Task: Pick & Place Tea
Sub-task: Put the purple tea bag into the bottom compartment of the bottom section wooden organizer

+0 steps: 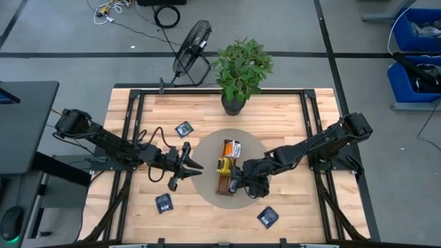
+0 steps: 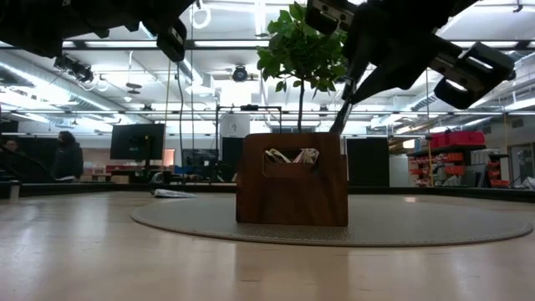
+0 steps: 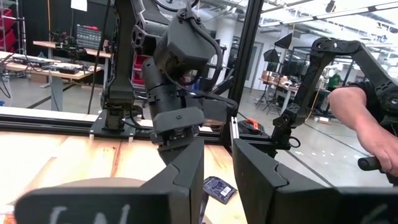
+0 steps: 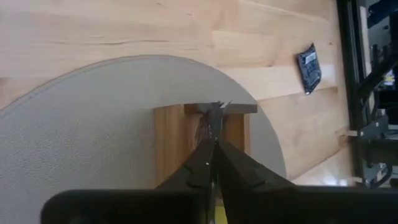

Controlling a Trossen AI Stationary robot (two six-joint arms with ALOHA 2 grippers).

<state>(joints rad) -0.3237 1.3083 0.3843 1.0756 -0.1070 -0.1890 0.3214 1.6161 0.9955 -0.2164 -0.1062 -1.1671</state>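
Observation:
A long brown wooden tray (image 1: pixel 222 180) lies on a round grey mat (image 1: pixel 207 148), with orange and yellow tea sachets (image 1: pixel 231 149) in it. My right gripper (image 1: pixel 234 182) hangs over the tray's near end (image 4: pixel 168 140), shut on a thin sachet (image 4: pixel 215 118) seen edge-on. Three navy sachets lie flat on the table: one (image 1: pixel 184 129), one (image 1: pixel 164 203), one (image 1: pixel 268 217). My left gripper (image 1: pixel 195 167) hovers open by the mat's left edge, holding nothing. In the low view the tray's end face (image 2: pixel 292 188) shows sachets (image 2: pixel 292 156) through its cut-out. My right gripper pinches the sachet between its two fingers (image 4: pixel 199 165), from above and pointing down. The sachet stands on edge below the fingertips, and its free edge (image 4: pixel 215 113) reaches into the tray's near end. Whether it rests on the tray's bottom, I cannot tell.
A potted plant (image 1: pixel 241 69) stands at the table's far edge, and a fan (image 1: pixel 191 52) is on the floor beyond it. Black frame rails (image 1: pixel 131 124) run along the table's left and right sides. A person's arm (image 3: pixel 364 127) shows beyond the table.

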